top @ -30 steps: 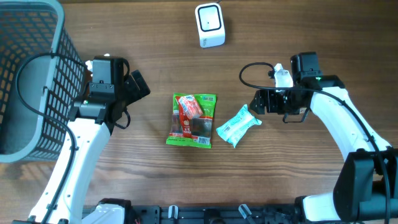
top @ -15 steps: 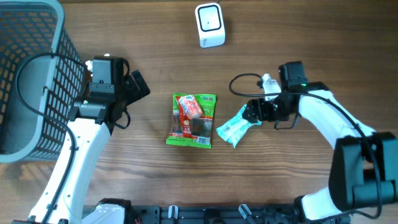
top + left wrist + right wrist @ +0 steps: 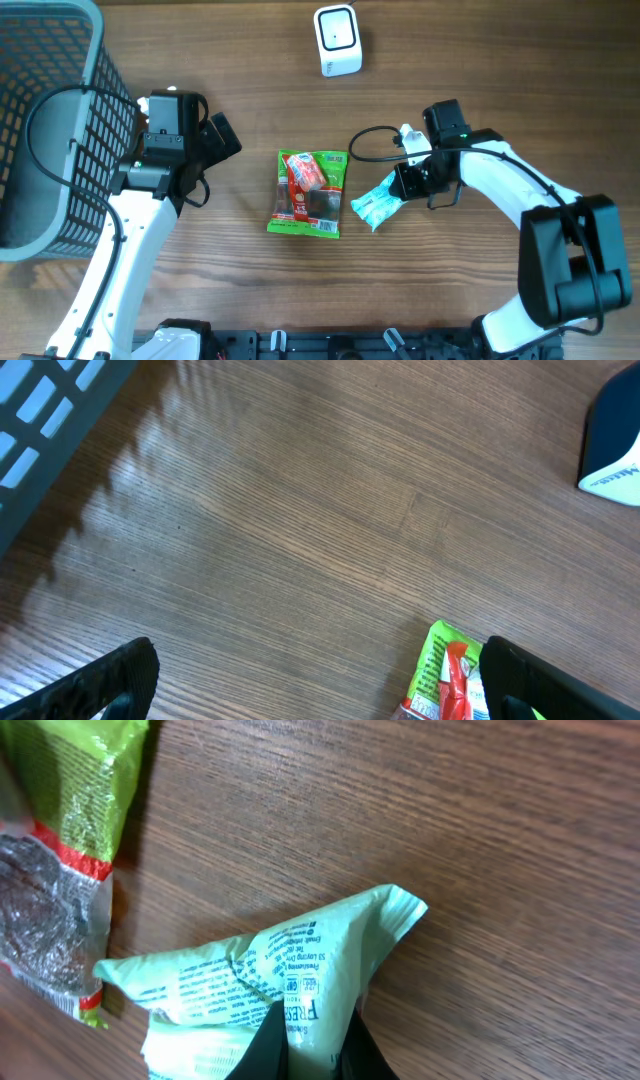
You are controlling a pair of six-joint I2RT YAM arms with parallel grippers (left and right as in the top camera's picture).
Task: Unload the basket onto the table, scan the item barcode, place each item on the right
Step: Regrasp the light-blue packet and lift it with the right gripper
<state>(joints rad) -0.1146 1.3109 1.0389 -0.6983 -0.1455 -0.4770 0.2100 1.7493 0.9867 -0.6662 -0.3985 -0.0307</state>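
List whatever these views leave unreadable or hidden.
- Lettering on the mint packet: right wrist view, print too small, lower end covered by the right claw and cut by the frame.
- Scanner: overhead, face too small; left wrist view crops it.
- Basket: overhead, left edge crops it.

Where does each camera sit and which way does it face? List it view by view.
Overhead: fixed above the table, looking straight down; both arms show.
Left wrist: on the left arm, angled down at the table and the snack bag; the open left pincer frames the bottom corners.
Right wrist: on the right arm, close above the mint packet; the right pincer is shut on it at the bottom edge.
Shared: all three see the snack bag.
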